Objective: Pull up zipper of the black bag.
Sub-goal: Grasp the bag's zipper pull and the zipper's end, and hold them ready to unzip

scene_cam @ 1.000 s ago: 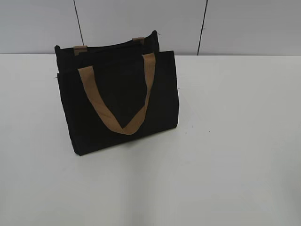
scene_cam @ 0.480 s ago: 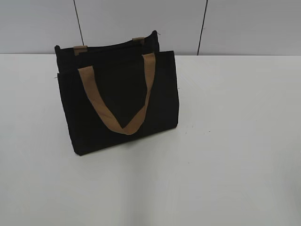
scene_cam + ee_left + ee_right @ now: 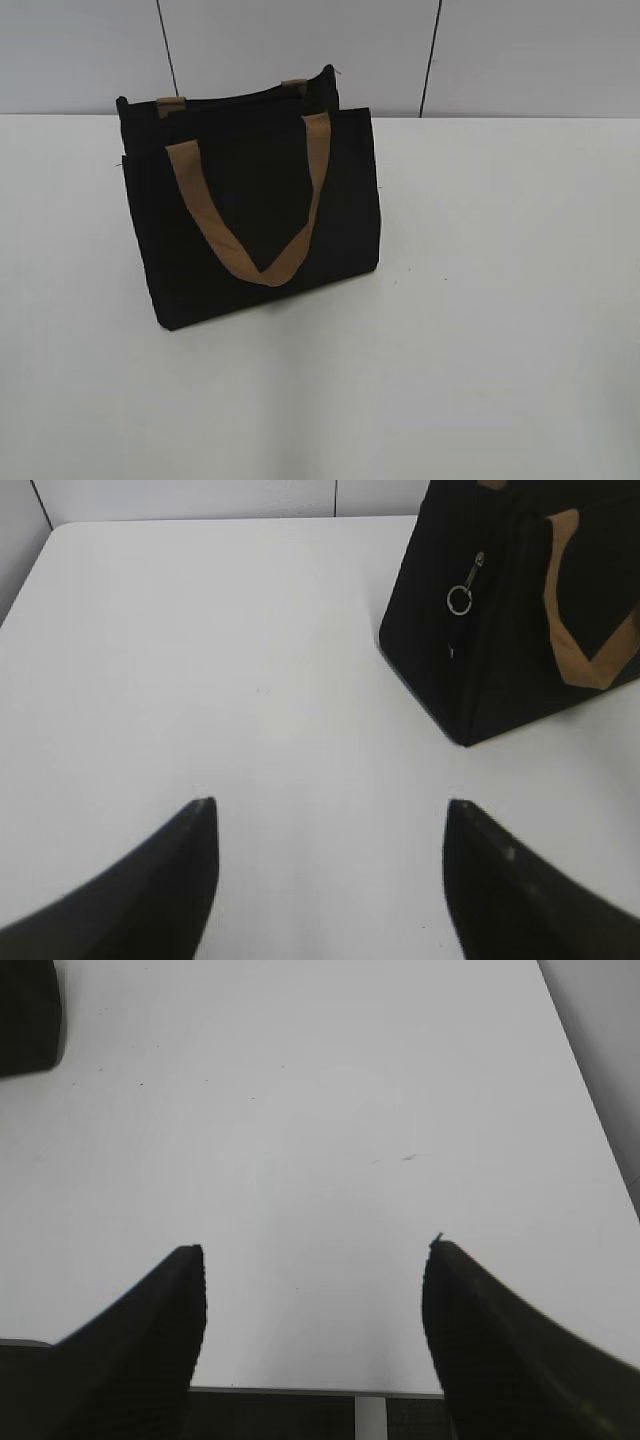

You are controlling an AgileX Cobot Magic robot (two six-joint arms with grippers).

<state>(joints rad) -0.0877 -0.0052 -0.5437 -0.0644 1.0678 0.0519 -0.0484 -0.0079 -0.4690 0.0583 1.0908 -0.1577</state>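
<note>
The black bag (image 3: 255, 215) is stood upright on the white table (image 3: 480, 330), its tan strap handle (image 3: 250, 205) draped down the front; in the left wrist view the zipper (image 3: 461, 595) is seen on the bag's side panel, toward one o'clock of the left gripper (image 3: 330, 825). The left gripper's jaws are spread apart over bare table, well short of the bag; the right gripper (image 3: 315, 1265) is likewise held apart with nothing between, the bag's corner at eleven o'clock.
</note>
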